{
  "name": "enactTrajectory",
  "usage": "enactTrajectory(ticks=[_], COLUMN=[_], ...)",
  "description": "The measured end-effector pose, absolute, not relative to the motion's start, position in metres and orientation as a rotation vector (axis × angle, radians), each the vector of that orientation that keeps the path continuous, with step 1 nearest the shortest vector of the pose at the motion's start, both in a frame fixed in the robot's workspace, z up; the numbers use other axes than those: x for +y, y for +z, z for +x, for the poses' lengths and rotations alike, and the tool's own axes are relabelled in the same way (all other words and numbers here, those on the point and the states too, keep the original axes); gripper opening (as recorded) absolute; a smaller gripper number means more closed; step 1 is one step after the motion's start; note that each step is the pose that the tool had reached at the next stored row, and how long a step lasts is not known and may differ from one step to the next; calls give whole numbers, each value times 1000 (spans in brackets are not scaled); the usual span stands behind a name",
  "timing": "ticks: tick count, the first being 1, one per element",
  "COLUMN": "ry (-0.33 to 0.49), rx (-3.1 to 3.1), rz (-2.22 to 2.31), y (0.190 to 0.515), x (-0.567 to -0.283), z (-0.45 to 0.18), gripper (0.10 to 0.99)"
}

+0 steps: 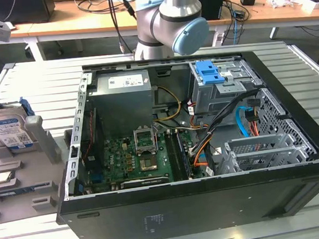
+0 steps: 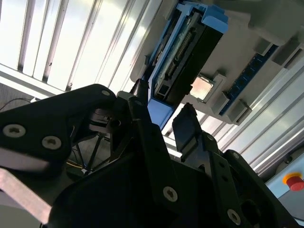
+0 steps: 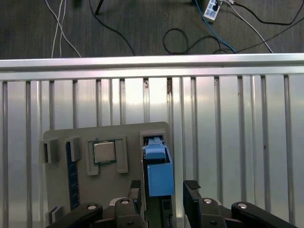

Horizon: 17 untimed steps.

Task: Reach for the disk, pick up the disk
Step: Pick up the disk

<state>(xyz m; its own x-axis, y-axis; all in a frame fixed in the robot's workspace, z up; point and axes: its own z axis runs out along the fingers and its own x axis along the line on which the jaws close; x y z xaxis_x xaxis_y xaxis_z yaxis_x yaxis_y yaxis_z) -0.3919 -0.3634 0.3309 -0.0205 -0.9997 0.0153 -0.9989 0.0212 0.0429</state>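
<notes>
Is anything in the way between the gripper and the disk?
Nothing visible. In the first wrist view the open gripper straddles the disk, upright in its grey holder; the processor chip lies beside it.

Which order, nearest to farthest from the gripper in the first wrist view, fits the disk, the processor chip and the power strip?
1. The disk, between the open gripper fingers.
2. The processor chip, beside it in the grey holder.
3. The power strip, far off on the floor.

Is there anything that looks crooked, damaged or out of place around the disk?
Nothing stands out. The disk stands on edge in its slot of the grey holder, the chip lies flat in its recess, and the open end effector straddles the disk.
</notes>
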Motion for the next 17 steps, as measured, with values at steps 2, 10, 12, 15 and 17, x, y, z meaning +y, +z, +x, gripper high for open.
enactTrajectory(ticks=[2, 10, 12, 15, 17], ry=[-31, -31, -31, -31, -31], rx=[-2215, -2215, -2215, -2215, -2215], rz=[2169, 2169, 2169, 2169, 2169], y=[330, 326, 325, 324, 323], x=[-363, -363, -363, -363, -363], z=[-392, -392, -392, -392, -392], gripper=[482, 482, 482, 482, 482])
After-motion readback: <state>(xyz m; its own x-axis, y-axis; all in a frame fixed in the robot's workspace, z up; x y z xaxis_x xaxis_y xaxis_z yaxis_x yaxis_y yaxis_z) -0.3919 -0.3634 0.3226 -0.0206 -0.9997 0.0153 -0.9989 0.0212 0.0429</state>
